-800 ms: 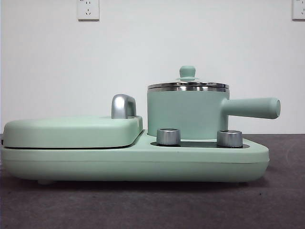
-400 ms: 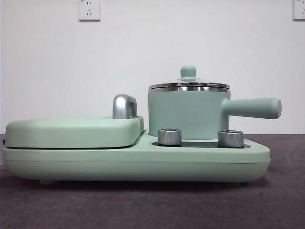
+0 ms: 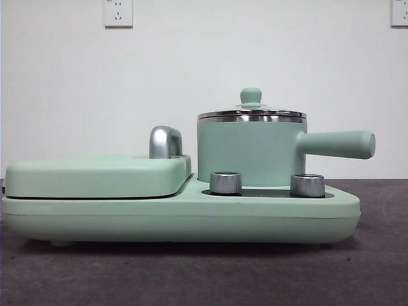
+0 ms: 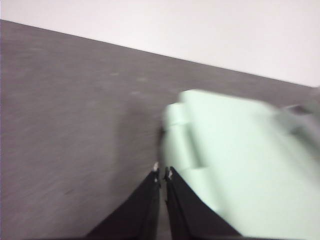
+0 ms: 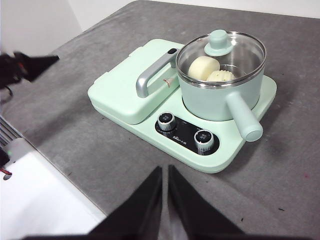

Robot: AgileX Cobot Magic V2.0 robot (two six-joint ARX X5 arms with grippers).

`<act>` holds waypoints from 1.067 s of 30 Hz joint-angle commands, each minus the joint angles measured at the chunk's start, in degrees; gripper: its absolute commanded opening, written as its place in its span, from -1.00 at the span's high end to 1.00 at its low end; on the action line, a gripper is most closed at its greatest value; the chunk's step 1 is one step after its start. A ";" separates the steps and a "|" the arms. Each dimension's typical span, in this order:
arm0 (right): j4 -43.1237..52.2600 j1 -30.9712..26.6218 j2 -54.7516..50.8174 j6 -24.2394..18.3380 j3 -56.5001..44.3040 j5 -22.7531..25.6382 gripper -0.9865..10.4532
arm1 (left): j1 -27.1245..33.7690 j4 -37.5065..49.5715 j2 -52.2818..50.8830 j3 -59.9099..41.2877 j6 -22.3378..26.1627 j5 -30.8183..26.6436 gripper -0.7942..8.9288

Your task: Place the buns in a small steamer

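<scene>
Both buns (image 5: 204, 67) are showing only partly through the small steamer (image 5: 220, 82) lid; the left end effector (image 4: 162, 174) and right end effector (image 5: 164, 169) are clenched, empty.

Mint-green small steamer (image 5: 216, 97), steel rim; cream-white buns (image 5: 204, 67) inside; dark grey table (image 5: 90, 130)

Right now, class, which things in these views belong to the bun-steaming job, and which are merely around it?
Job:
- two buns, inside
- small steamer
- glass lid, on

Around:
- flat grill lid
- two dials
- wall sockets
- table
</scene>
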 commanded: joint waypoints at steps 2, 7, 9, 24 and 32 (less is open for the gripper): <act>0.50 0.55 0.42 -0.31 0.72 0.07 0.80 | 3.69 1.11 -4.07 -5.05 4.09 0.09 0.79; 0.52 0.55 0.42 -0.31 0.72 0.07 0.80 | 5.90 1.38 -7.45 -7.87 6.51 0.07 0.79; 0.50 0.55 0.42 -0.31 0.72 0.07 0.80 | 6.14 1.09 -7.45 -8.17 8.13 0.07 0.79; 0.50 0.55 0.42 -0.31 0.72 0.07 0.80 | 6.19 2.56 -7.45 -9.16 14.29 0.07 0.79; 0.50 0.55 0.42 -0.31 0.72 0.07 0.80 | 6.19 2.54 -7.45 -9.14 14.29 0.07 0.79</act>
